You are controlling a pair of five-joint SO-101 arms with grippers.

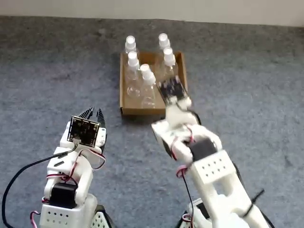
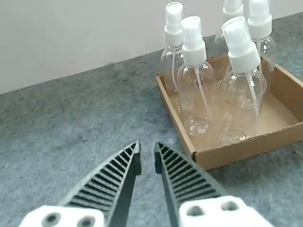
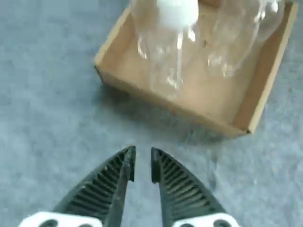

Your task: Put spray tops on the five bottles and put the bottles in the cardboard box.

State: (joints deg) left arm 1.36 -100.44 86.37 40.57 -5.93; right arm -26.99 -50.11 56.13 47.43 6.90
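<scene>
Grey carpet (image 1: 47, 71) carries the cardboard box (image 1: 142, 112), a pale wall (image 1: 142, 7) behind.

Nothing legible appears anywhere: no writing, label, number or sign. The clear plastic spray bottles (image 1: 134, 78) with white tops and the shallow brown cardboard box (image 1: 142, 112) show plain surfaces. Any print on the dark circuit board (image 1: 85, 130) on the near left arm is too small to tell.
</scene>
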